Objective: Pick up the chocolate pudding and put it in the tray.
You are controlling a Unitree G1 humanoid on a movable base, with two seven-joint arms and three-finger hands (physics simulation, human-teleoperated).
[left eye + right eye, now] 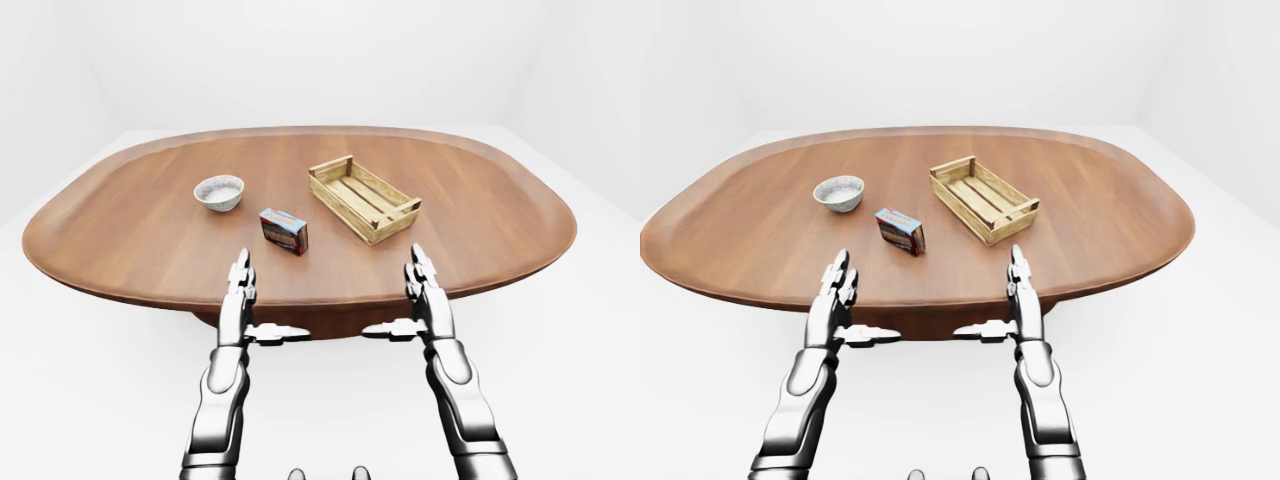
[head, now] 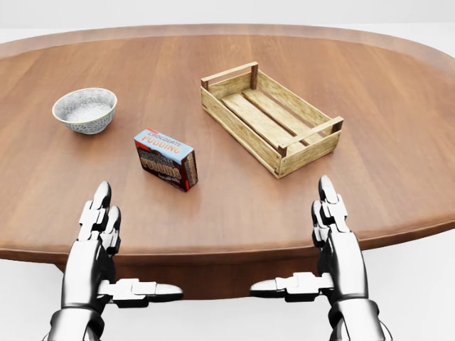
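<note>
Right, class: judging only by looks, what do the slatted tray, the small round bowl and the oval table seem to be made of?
The pale slatted tray looks like unfinished light wood: separate planks, visible grain, matte. The small grey-white speckled bowl looks like glazed ceramic, possibly stoneware: the speckle and smooth rim suggest it. The big oval reddish-brown table looks like varnished wood, with plank lines and a soft sheen.

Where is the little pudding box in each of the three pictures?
Left-eye view: small blue-topped chocolate pudding box, just left of centre.
Head view: left of centre, bigger.
Right-eye view: left of centre.
Shared landmark: it sits between the speckled grey bowl and the slatted wooden tray.
</note>
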